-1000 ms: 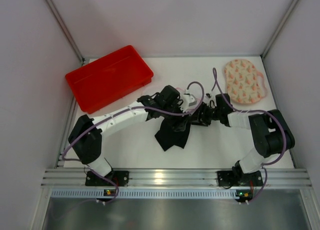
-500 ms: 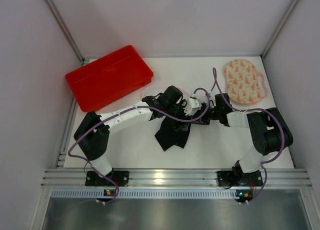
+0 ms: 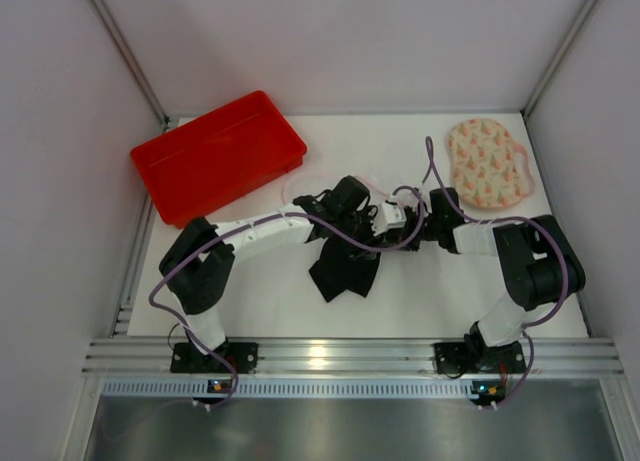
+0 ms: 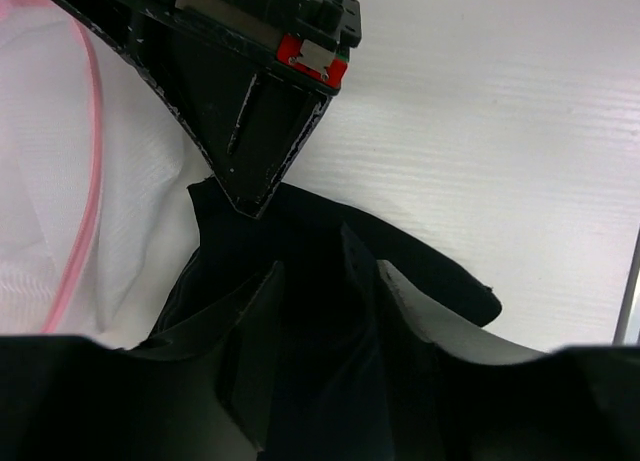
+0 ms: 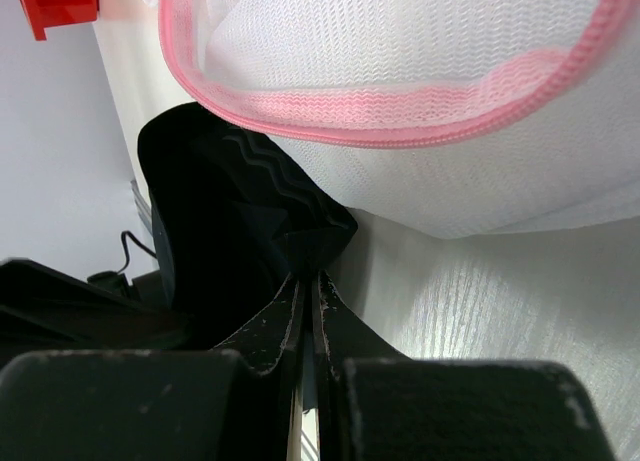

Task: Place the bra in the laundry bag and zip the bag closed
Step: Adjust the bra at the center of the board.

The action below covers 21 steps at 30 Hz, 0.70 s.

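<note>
A: Starting nearest us, where is the bra (image 3: 345, 269)?

B: On the table (image 3: 440, 301), mid-width, a dark heap just in front of where our two wrists meet. It is not in the bag yet.

A: And our claws?

B: The left gripper (image 4: 325, 281) straddles the heap, fingers apart with cloth bunched between them. We cannot tell whether they bite. The right gripper (image 5: 305, 281) is pressed together on the bra's upper edge, a thin pinch.

A: The bag (image 5: 430, 41)?

B: Just beyond, right beside the bra. Its pink rim (image 5: 400, 121) sits just beyond our right fingers, white mesh behind it. From above it hardly shows.

A: So we are feeding the cloth in.

B: We judge so. We cannot see how wide the mouth stands, so we should find the opening before pushing. Then we lead with the pinched edge, low along the table and under the rim. The left should lift the bulk so it follows rather than drags. That mesh looks light and will likely slide if shoved. We also keep cloth clear of the zip.

A: Farther off?

B: The tray (image 3: 215, 156) is far left and the peach piece (image 3: 487, 164) far right, both well apart from us. We leave them alone.
</note>
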Tool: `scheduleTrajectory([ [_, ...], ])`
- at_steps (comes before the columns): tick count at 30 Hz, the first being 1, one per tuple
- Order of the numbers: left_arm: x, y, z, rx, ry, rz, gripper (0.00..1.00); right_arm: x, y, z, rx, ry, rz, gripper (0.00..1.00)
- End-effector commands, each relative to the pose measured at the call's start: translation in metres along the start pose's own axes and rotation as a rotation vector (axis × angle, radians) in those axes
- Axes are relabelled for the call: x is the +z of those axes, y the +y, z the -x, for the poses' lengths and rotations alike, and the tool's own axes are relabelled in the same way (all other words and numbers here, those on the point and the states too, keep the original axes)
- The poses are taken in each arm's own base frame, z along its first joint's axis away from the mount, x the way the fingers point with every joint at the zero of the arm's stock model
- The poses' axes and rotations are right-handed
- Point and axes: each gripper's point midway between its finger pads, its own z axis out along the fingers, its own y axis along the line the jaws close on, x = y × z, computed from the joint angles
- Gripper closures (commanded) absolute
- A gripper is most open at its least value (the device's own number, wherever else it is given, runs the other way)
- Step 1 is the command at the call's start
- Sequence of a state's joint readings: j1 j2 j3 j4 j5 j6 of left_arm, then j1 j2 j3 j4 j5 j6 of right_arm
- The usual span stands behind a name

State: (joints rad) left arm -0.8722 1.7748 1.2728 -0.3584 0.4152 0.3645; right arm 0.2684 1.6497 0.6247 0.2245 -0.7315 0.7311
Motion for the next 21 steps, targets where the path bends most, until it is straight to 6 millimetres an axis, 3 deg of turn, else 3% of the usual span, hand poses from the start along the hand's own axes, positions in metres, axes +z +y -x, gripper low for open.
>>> scheduleTrajectory([
  [1, 0.006, 0.0, 0.006, 0.067, -0.037, -0.018, 0.55, -0.001, 0.018, 0.008, -0.056, -0.027, 0.054, 1.0],
  [2, 0.006, 0.0, 0.005, 0.071, -0.037, -0.022, 0.59, -0.002, 0.017, 0.007, -0.056, -0.027, 0.052, 1.0],
  [6, 0.008, 0.006, 0.004, 0.037, -0.036, -0.017, 1.0, -0.002, 0.015, 0.005, -0.049, -0.031, 0.047, 1.0],
  [12, 0.013, 0.036, 0.022, -0.097, -0.068, 0.036, 1.0, -0.002, 0.014, 0.002, -0.038, -0.029, 0.043, 1.0],
  [21, -0.002, 0.076, 0.038, -0.21, -0.15, 0.142, 1.0, -0.001, 0.009, 0.001, -0.031, -0.029, 0.028, 1.0],
])
